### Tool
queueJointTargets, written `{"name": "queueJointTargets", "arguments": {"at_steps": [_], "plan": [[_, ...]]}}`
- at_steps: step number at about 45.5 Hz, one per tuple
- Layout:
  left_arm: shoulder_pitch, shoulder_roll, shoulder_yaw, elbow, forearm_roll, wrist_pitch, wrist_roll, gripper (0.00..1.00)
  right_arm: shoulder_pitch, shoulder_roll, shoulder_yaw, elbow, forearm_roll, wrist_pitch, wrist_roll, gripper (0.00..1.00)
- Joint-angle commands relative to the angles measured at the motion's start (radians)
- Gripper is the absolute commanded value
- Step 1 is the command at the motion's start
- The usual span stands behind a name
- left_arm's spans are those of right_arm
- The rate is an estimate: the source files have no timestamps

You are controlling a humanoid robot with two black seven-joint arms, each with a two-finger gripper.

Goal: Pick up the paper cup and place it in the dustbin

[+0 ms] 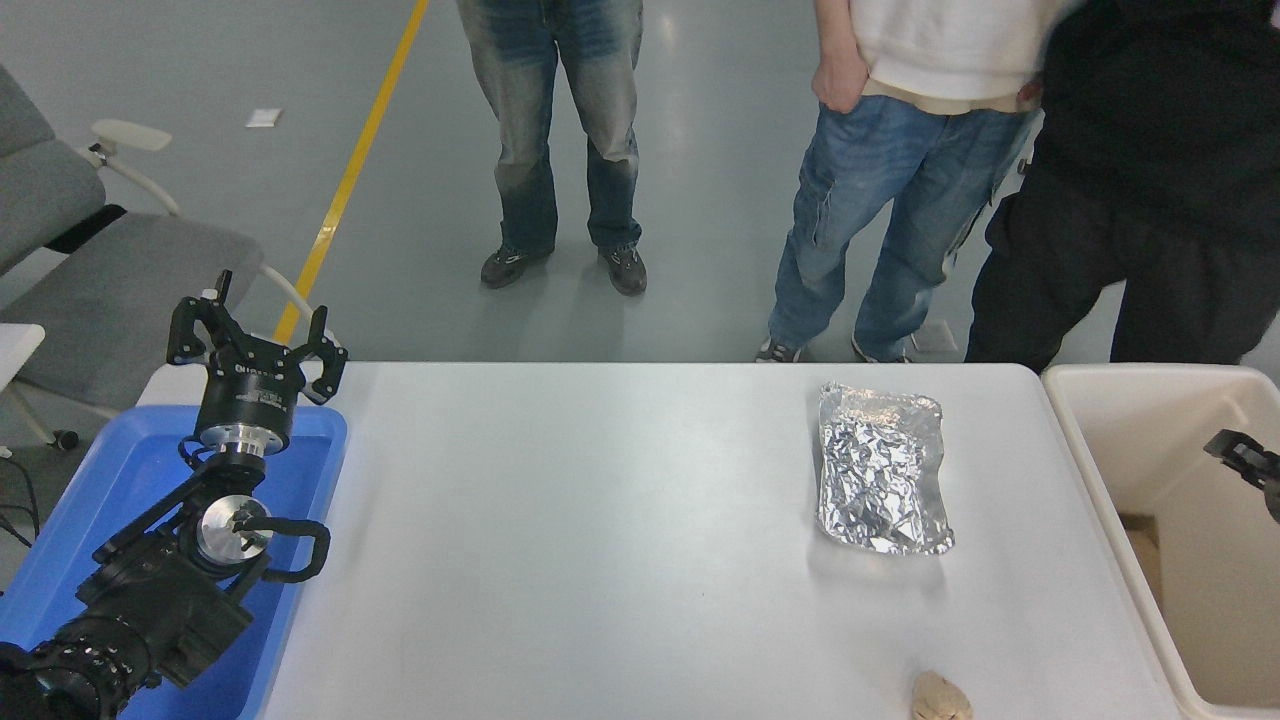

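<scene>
Now the paper cup cannot be seen. Only a tip of the right gripper [1250,462] shows over the dustbin [1120,475]; I cannot tell its jaws. Crumpled foil packet [880,483] lies near the table's [600,520] right edge. The left gripper [255,345] waits open above the blue tray [120,470].

Only a black tip of the right gripper [1245,458] shows at the right edge over the dustbin [1120,470], itself cut off at the right and bottom edges, and the three standing people [900,180] are cropped above the waist.

beige deep-walled dustbin [1105,420] stands at the table's right end; cup unseen.
</scene>
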Motion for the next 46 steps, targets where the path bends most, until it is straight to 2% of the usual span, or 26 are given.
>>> {"name": "queueJointTargets", "arguments": {"at_steps": [1, 6, 14, 23, 33, 46], "plan": [[0.000, 0.000, 0.000, 0.000, 0.000, 0.000, 0.000, 0.99, 0.345, -0.001, -0.203, 0.349, 0.005, 0.026, -0.001, 1.00], [0.000, 0.000, 0.000, 0.000, 0.001, 0.000, 0.000, 0.99, 0.531, 0.043, -0.272, 0.440, 0.009, 0.185, -0.001, 1.00], [0.000, 0.000, 0.000, 0.001, 0.000, 0.000, 0.000, 0.99, 0.726, 0.146, -0.269, 0.443, 0.008, 0.642, -0.001, 1.00], [0.000, 0.000, 0.002, 0.000, 0.000, 0.000, 0.000, 0.99, 0.898, 0.278, -0.268, 0.445, 0.008, 0.866, 0.001, 1.00], [0.000, 0.000, 0.002, 0.000, 0.000, 0.000, 0.000, 0.99, 1.013, 0.396, -0.269, 0.445, 0.006, 0.877, -0.001, 1.00], [0.000, 0.000, 0.002, 0.001, 0.000, 0.000, 0.000, 0.99, 1.050, 0.422, -0.260, 0.446, 0.011, 0.877, 0.001, 1.00]]}}
